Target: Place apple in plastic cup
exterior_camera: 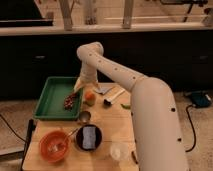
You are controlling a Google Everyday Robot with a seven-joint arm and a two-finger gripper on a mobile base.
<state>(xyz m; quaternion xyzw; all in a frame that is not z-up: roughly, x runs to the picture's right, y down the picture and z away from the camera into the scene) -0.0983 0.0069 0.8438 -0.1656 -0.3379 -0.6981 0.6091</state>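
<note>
Hung gripper (pixel 78 92) low at tray (pixel 50 107) edge, just beside apple (pixel 90 96) on table (pixel 115 120). Couldn't tell whether clenched or released. Spotted cup (pixel 118 151) well apart, near front.

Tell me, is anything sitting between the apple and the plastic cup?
Nothing visible does. The apple sits beside the end effector; bare table runs to the plastic cup, with the dark bowl just off that path.

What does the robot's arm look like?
The arm is thick, smooth and creamy white, like a fat tube with a rounded elbow. Small dark dots run along its side. The gripper at its tip is pale too, down by the right edge of the green tray.
</note>
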